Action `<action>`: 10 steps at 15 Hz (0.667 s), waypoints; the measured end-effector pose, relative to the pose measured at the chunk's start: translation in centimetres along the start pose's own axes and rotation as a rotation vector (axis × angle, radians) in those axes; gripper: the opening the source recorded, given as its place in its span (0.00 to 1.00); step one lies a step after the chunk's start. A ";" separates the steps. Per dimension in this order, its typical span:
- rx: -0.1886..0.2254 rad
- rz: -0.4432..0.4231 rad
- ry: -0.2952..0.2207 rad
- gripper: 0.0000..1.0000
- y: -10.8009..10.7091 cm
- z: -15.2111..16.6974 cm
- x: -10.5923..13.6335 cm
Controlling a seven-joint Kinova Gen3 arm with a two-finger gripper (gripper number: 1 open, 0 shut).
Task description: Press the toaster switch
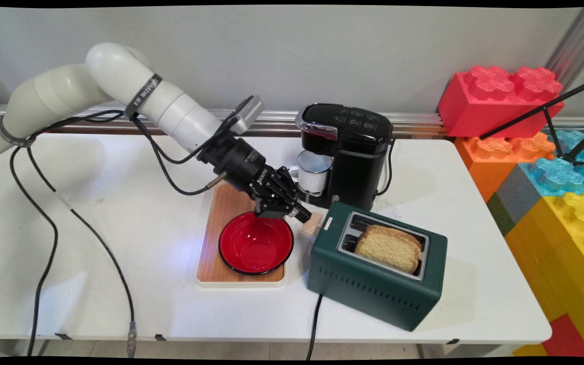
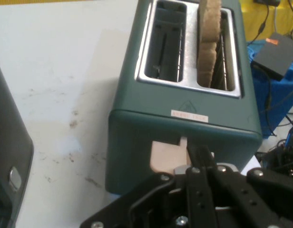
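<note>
Jaws [image 2: 200, 156] closed together at green toaster's [image 1: 373, 284] beige lever [image 2: 166, 156]

The black hand [image 1: 299, 214] touches the tan lever [image 1: 312, 223] on the green toaster [image 1: 373, 284], beside a red bowl [image 1: 255, 243].

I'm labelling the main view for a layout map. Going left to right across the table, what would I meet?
Wooden tray with white rim → round red bowl with black rim → dark green two-slot toaster holding a slice of brown bread → stack of large coloured toy bricks.
</note>
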 end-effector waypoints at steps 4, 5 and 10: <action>0.008 -0.010 0.022 0.00 -0.3 0.6 -0.6; 0.008 -0.011 0.025 0.00 -0.4 0.7 -0.7; 0.011 -0.017 0.040 0.00 -0.5 1.5 -1.2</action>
